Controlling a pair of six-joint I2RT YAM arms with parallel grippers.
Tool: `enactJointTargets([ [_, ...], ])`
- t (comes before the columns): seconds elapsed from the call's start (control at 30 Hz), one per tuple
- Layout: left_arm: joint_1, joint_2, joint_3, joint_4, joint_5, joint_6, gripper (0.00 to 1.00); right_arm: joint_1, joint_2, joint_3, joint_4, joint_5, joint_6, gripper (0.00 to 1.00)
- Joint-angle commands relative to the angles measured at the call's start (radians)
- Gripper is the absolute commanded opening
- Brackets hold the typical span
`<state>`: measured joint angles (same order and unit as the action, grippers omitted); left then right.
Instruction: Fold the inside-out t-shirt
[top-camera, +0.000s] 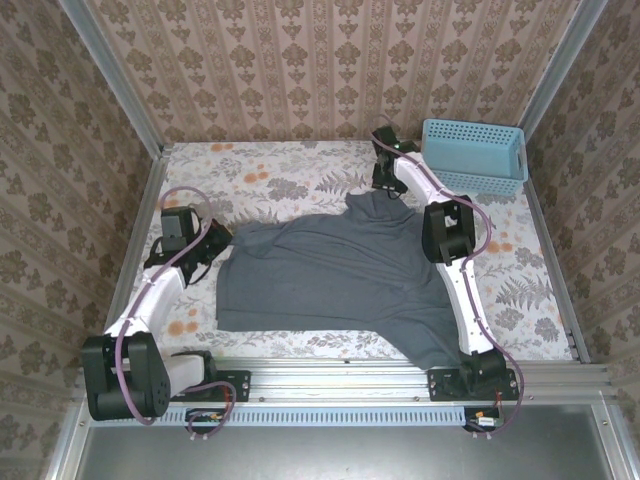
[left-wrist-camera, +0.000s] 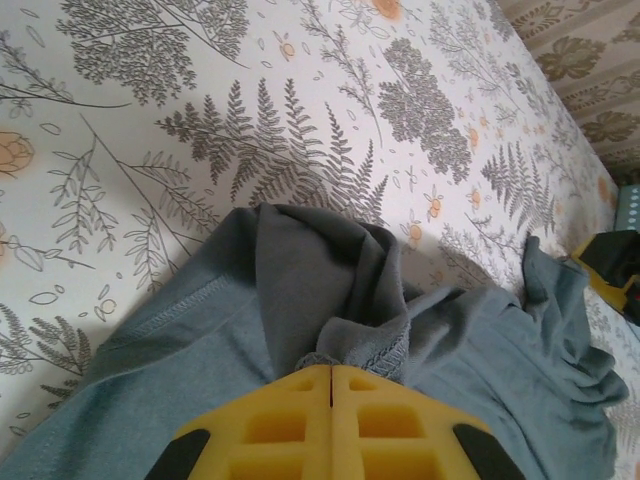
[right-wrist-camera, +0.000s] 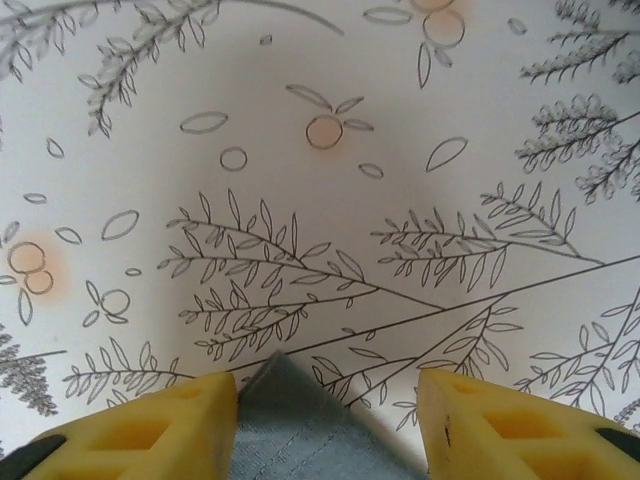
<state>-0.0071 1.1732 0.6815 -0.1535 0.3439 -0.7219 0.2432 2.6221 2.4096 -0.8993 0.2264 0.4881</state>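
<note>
A: Two arms: which way lies the plain slate-grey soft t-shirt (top-camera: 330, 275)?
B: Spread between them. The left end effector (left-wrist-camera: 331, 372), clamped shut, pinches bunched hem at its tips; the right end effector (right-wrist-camera: 328, 385), half-open, straddles a corner.

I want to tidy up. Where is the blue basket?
In the top view, the light blue basket sits in the far right corner of the table, beyond the grey t-shirt.
</note>
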Motion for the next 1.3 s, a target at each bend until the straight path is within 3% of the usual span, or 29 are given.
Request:
enactJointTargets([
  [0.0,0.018,-0.015,-0.005,0.065,0.062,0.009,0.0,0.005,0.037,0.02,-0.084,-0.016,-0.017,0.46],
  [0.3,0.044,0.021,0.041,0.158,0.133,-0.029,0.0,0.001,-0.069,-0.051,-0.041,0.011,-0.034,0.0],
  [0.7,0.133,0.105,0.126,0.19,0.139,-0.141,0.0,-0.065,-0.452,-0.316,0.256,0.002,-0.056,0.0],
  [0.97,0.215,0.298,0.246,0.33,0.156,-0.312,0.0,-0.129,-0.522,-0.295,0.331,-0.081,-0.055,0.0],
  [1.27,0.216,0.526,0.475,0.218,0.152,-0.286,0.0,-0.163,-0.496,-0.168,0.359,-0.153,-0.066,0.0],
])
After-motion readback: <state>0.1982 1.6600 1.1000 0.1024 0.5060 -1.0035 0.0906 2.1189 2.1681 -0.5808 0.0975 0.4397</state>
